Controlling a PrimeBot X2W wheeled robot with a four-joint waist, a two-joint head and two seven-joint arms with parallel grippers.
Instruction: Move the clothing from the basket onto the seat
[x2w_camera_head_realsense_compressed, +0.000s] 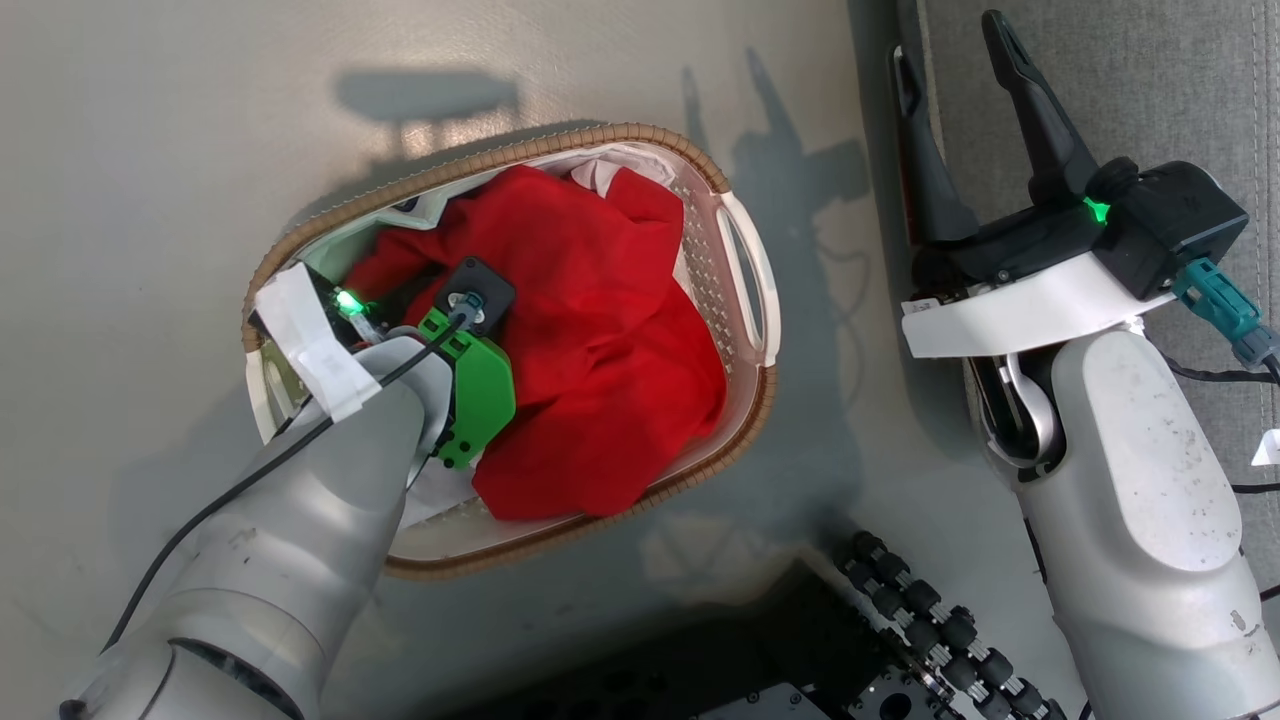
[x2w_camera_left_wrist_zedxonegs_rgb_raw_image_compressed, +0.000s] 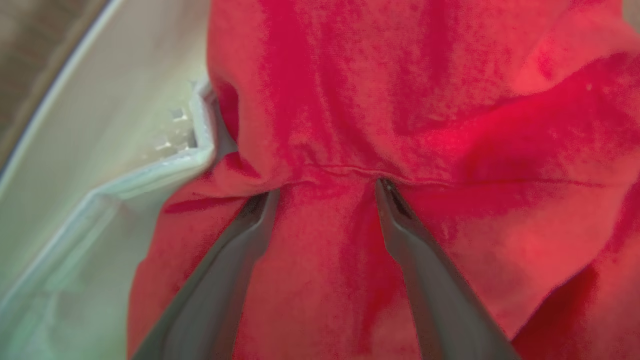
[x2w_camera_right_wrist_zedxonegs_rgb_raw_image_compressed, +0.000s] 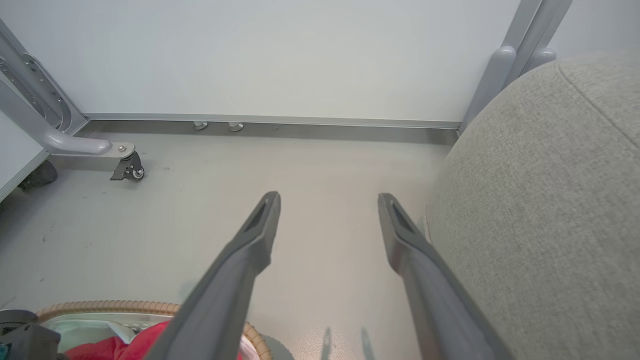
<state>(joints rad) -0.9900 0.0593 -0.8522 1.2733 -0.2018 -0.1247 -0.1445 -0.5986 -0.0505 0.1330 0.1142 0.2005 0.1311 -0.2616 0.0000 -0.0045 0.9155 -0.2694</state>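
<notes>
The cream basket (x2w_camera_head_realsense_compressed: 742, 400) with its brown woven rim stands on the floor, full of crumpled red clothing (x2w_camera_head_realsense_compressed: 600, 330). My left arm reaches down into it. In the left wrist view my left gripper (x2w_camera_left_wrist_zedxonegs_rgb_raw_image_compressed: 325, 192) is open, both fingertips pressed into the red clothing (x2w_camera_left_wrist_zedxonegs_rgb_raw_image_compressed: 425, 100) along a seam, with a fold of fabric between the fingers and the basket wall (x2w_camera_left_wrist_zedxonegs_rgb_raw_image_compressed: 100, 150) at the left. My right gripper (x2w_camera_head_realsense_compressed: 950, 40) hangs open and empty to the right of the basket, at the edge of the grey seat (x2w_camera_head_realsense_compressed: 1150, 80). The right wrist view shows the seat (x2w_camera_right_wrist_zedxonegs_rgb_raw_image_compressed: 540, 200) beside my right gripper (x2w_camera_right_wrist_zedxonegs_rgb_raw_image_compressed: 328, 200).
White material (x2w_camera_head_realsense_compressed: 620, 165) lies at the basket's far rim. My dark wheeled base (x2w_camera_head_realsense_compressed: 900, 630) sits at the bottom. A metal frame leg with a caster (x2w_camera_right_wrist_zedxonegs_rgb_raw_image_compressed: 127, 167) and a pale wall (x2w_camera_right_wrist_zedxonegs_rgb_raw_image_compressed: 300, 55) stand beyond the bare floor (x2w_camera_right_wrist_zedxonegs_rgb_raw_image_compressed: 325, 150).
</notes>
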